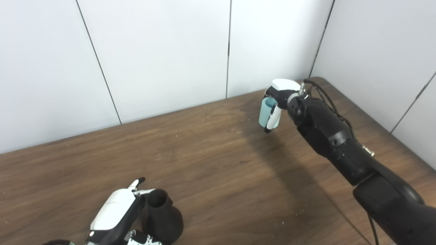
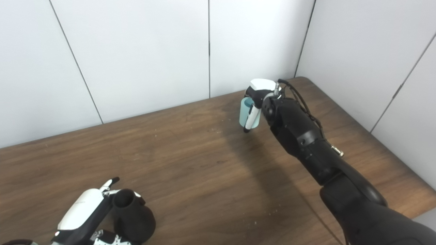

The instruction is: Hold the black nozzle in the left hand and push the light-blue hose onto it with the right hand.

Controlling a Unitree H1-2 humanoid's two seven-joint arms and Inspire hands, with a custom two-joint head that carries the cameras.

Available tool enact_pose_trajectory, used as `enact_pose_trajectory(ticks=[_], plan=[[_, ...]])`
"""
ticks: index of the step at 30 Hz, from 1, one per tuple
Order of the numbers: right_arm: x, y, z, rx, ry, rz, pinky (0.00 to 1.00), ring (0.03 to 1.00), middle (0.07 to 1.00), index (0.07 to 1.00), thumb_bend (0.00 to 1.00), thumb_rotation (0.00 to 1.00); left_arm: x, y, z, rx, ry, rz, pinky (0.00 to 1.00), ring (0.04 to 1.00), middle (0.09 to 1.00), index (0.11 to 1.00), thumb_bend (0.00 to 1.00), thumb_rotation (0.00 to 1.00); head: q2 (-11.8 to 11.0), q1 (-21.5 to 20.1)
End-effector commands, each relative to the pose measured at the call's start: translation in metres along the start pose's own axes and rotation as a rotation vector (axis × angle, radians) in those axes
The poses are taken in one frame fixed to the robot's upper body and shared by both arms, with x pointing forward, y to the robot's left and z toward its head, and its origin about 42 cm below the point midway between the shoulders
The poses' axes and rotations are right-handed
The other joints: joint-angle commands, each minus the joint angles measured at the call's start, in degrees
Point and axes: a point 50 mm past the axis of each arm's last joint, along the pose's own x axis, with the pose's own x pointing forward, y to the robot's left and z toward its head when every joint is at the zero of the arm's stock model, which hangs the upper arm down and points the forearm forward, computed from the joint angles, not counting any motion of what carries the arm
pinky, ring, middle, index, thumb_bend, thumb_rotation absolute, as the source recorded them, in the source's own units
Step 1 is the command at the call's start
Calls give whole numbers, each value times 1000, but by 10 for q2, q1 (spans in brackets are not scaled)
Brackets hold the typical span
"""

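Observation:
The black nozzle (image 1: 163,217) is a flared funnel shape with its narrow open end pointing up. It stands at the near left of the table, and my left hand (image 1: 117,212) is closed around its left side, holding it. The light-blue hose (image 1: 266,110) is a short open tube. My right hand (image 1: 277,102) is closing on it at the far right of the table, above the tabletop, with a finger across its front. The two parts are far apart. In the right eye view the nozzle (image 2: 131,216) and the hose (image 2: 246,110) stand the same way.
The brown wooden table (image 1: 211,160) runs to white wall panels at the back and right. My black right forearm (image 1: 340,146) crosses the right side of the table. Small crumbs lie on the wood near the front.

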Motion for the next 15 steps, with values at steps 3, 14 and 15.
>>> enact_pose_trajectory(ticks=[3,14,15], plan=[[-1,-36,10,6,-35,-122,510,548,633,642,813,0,-10,-13,-8,34,44,-84,1000,641,490,484,522,0,1,0],[-2,-26,8,6,-48,-128,408,417,508,546,546,0,-10,-9,-7,29,43,-90,1000,646,494,480,522,0,4,3],[-3,-26,8,17,-49,-124,351,432,501,526,514,0,-10,-7,-8,29,43,-89,1000,645,495,479,522,0,4,4]])
